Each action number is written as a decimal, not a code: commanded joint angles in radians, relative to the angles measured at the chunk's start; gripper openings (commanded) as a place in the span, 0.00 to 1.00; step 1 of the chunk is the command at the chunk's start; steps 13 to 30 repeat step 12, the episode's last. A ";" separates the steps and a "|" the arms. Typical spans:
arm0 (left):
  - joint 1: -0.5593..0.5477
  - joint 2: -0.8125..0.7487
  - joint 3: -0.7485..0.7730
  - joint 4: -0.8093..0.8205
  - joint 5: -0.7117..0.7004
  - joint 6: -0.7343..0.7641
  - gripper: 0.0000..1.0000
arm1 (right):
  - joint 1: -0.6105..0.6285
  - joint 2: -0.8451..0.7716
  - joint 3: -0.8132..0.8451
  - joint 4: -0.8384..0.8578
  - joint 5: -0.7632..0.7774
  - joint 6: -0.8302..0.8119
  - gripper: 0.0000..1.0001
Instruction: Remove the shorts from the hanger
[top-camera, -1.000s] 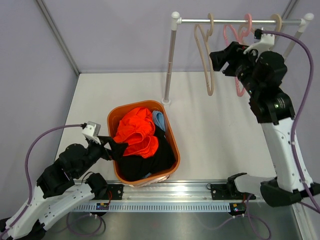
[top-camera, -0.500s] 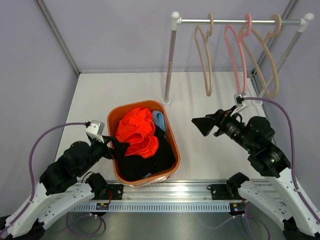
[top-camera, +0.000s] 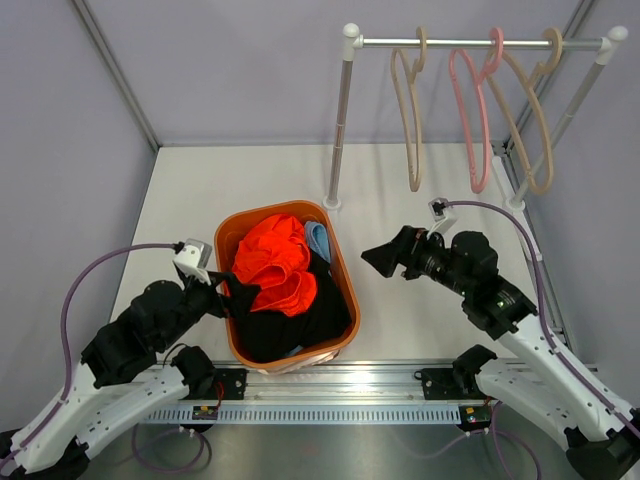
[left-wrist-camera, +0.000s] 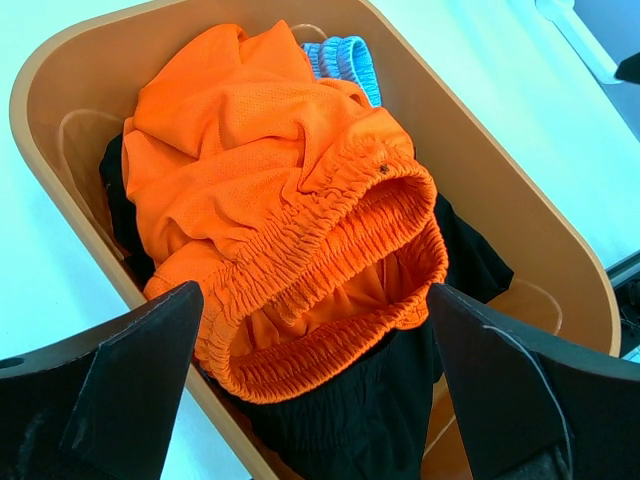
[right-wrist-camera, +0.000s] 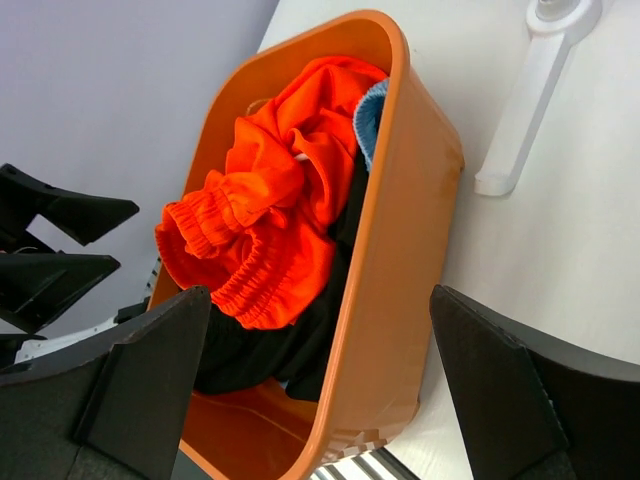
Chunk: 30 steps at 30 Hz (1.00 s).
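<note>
**Layout: table, basket, rack**

The basket (top-camera: 347, 285) sits on the table (top-camera: 220, 190), left of centre and toward the near edge, with its long axis running front to back.

Three shorts are piled inside it:
- The uppermost shorts (top-camera: 272, 262) are heaped over the middle and far half.
- The lowest shorts (top-camera: 300, 325) lie beneath them and fill the near half, out to the right wall.
- The third shorts (top-camera: 318, 240) are tucked in the far right corner, partly covered.

The left gripper (top-camera: 238, 292) is at the basket's left rim; whether it touches cannot be told. The right gripper (top-camera: 378, 260) is right of the basket and apart from it.

The rack (top-camera: 341, 120) stands at the far right, with the foot of its left post just behind the basket. The hangers (top-camera: 415, 178) hang side by side on its bar.
</note>
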<state>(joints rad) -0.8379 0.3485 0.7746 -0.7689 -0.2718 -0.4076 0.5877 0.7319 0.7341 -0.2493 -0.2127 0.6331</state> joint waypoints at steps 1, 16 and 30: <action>-0.004 0.014 -0.001 0.037 -0.009 0.007 0.99 | 0.012 -0.031 0.010 0.096 -0.017 0.013 1.00; -0.004 0.014 -0.001 0.039 -0.006 0.007 0.99 | 0.011 -0.084 -0.038 0.113 -0.011 0.016 1.00; -0.004 0.014 -0.001 0.039 -0.006 0.007 0.99 | 0.011 -0.084 -0.038 0.113 -0.011 0.016 1.00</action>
